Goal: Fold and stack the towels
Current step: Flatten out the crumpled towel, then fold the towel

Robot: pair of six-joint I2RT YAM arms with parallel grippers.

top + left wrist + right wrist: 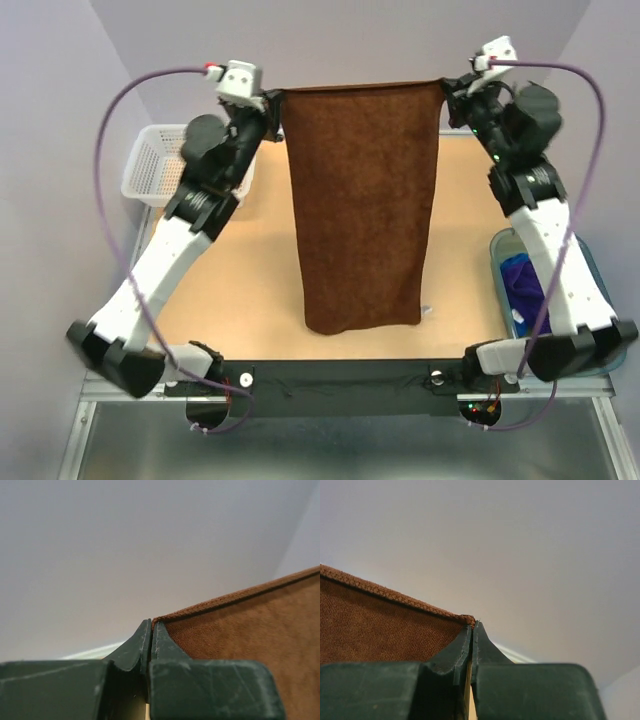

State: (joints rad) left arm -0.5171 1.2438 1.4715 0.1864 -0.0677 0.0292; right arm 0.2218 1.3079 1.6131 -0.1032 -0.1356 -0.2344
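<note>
The tan table (250,270) fills the middle of the room. Over it hangs the brown towel (362,200), spread flat to its full width. Its top edge is pulled taut at 12 o'clock between the two arms. Its lower edge reaches toward 6 o'clock, close to the table's near rim, and I cannot tell whether it touches the tabletop.

The left arm (170,260) rises from its base at 7 o'clock and leans up toward 11. The right arm (545,230) rises from 5 o'clock toward 1.

At 3 to 4 o'clock, on the table's right edge, sits a clear bin (497,262). It holds bunched cloth (527,290), purple with some blue in it. I cannot tell whether that is one towel or two. At 9 to 10 o'clock, on the left edge, stands a white basket (150,165). A purple cable (110,150) loops out from the left wrist, and another from the right wrist.

The left gripper (270,100) has its jaws pressed together on the towel's top left corner. The left wrist view shows the dark green fingers (165,645) meeting with the stitched hem (240,596) running off from their tips. The right gripper (447,88) pinches the top right corner the same way. In the right wrist view the towel (380,630) ends right at the closed tips (472,627).
</note>
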